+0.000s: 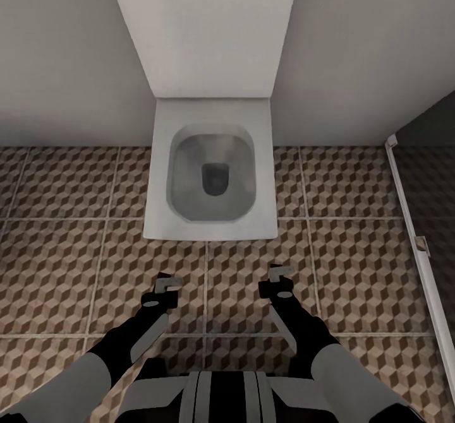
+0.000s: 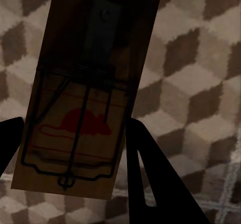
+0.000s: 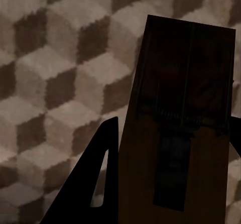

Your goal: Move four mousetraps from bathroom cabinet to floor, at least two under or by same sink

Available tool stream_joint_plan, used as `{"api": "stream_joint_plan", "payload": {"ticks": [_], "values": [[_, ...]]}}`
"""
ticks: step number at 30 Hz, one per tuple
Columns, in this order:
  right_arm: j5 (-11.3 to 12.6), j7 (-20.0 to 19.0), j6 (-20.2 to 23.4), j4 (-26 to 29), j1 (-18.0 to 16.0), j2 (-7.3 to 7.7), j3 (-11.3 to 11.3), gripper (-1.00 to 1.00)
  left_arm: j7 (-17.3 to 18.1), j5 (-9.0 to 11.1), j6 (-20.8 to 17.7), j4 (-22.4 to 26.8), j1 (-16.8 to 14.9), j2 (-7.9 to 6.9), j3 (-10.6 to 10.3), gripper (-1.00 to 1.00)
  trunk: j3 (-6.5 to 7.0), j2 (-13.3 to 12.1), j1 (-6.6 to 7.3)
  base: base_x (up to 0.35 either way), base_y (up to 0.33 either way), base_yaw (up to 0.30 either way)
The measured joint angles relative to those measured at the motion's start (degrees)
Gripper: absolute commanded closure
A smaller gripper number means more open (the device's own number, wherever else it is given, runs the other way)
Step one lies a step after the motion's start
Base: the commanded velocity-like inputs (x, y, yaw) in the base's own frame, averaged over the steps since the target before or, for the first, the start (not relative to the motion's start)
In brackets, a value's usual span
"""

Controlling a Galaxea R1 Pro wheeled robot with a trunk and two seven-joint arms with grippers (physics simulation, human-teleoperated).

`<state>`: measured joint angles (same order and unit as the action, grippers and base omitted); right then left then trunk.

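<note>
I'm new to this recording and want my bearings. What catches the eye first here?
A square white toilet sits dead ahead against the wall, bowl open, on the cube-patterned bathroom floor. Both arms reach out low in front of it. Each wrist view shows a mousetrap held between dark fingers: one in the left gripper, one in the right gripper.

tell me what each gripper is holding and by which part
Left gripper holds a flat brown wooden mousetrap by its long side edges; right gripper holds another brown wooden mousetrap the same way.
</note>
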<state>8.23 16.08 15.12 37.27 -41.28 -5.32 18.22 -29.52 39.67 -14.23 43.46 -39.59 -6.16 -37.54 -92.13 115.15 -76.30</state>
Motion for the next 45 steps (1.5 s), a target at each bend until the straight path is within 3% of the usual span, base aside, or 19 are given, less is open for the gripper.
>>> {"api": "stream_joint_plan", "payload": {"ticks": [33, 44, 45], "values": [[0.0, -0.14, -0.23, -0.03, 0.0, 0.0, 0.0, 1.0, 0.12, -0.02, -0.05, 0.33, 0.02, 0.03, 0.02, 1.0, 0.0, 0.0, 0.0, 0.0, 0.0, 0.0], [0.0, -0.25, -0.21, -0.17, 0.0, -0.05, 0.03, 1.0, 0.46, -0.15, -2.71, 2.86, 0.07, 0.01, 0.37, 1.0, 0.0, 0.0, 0.0, 0.0, 0.0, 0.0], [0.0, -0.26, -0.19, -0.18, 0.0, -0.1, 0.06, 1.0, 0.56, -0.15, -4.67, 2.92, 0.08, 0.03, 0.54, 1.0, 0.0, 0.0, 0.0, 0.0, 0.0, 0.0]]}}
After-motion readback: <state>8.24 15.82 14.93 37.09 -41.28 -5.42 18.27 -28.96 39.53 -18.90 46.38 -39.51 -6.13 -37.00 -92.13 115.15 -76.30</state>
